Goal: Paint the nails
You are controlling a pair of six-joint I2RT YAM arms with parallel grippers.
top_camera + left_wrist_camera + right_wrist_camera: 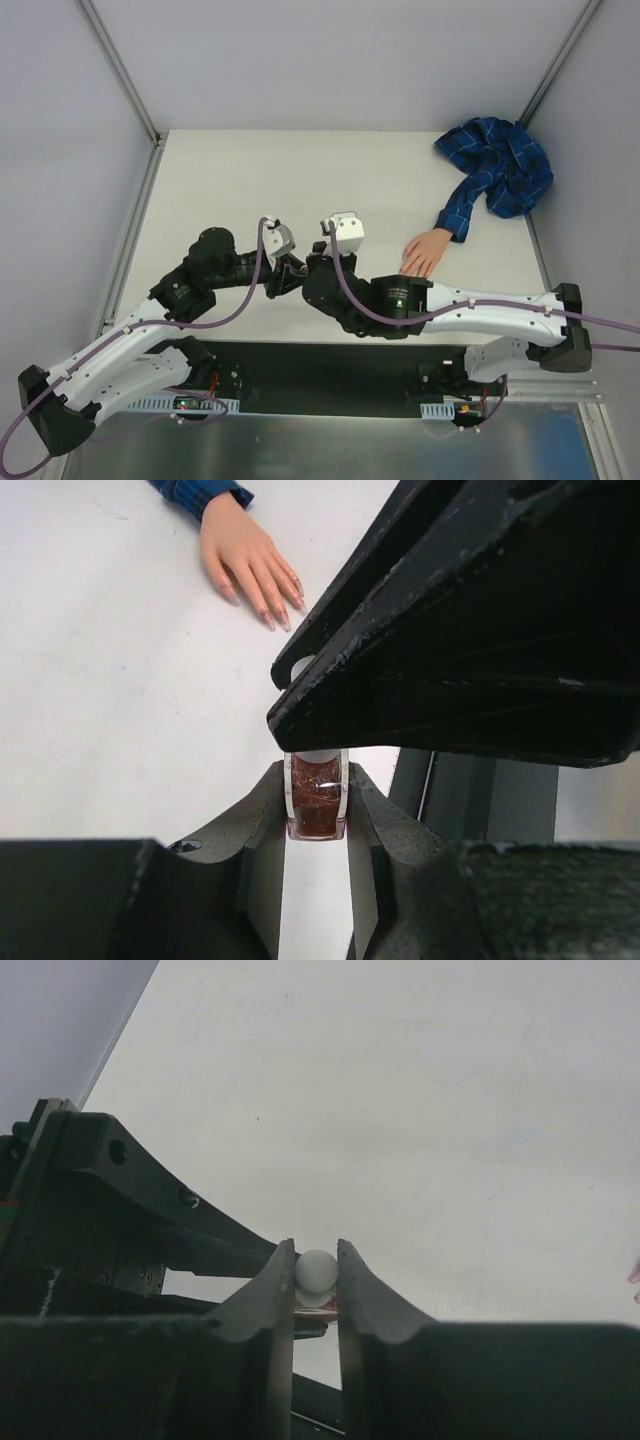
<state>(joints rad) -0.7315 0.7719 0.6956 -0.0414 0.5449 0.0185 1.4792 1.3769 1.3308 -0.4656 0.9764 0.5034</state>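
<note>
A flesh-coloured fake hand (422, 252) lies palm down at the table's right, its blue plaid sleeve (497, 172) bunched in the far right corner. Its nails (268, 616) show at the fingertips in the left wrist view. The two grippers meet near the table's front middle, left of the hand. My left gripper (317, 776) is shut on a tiny bottle (316, 802) with reddish-brown contents. My right gripper (316, 1252) is shut on that bottle's round white cap (316, 1269). In the top view the arms hide the bottle.
The white table (300, 180) is walled by grey panels with metal rails along its left (130, 240) and right edges. The right arm's black wrist body (470, 630) fills the upper right of the left wrist view.
</note>
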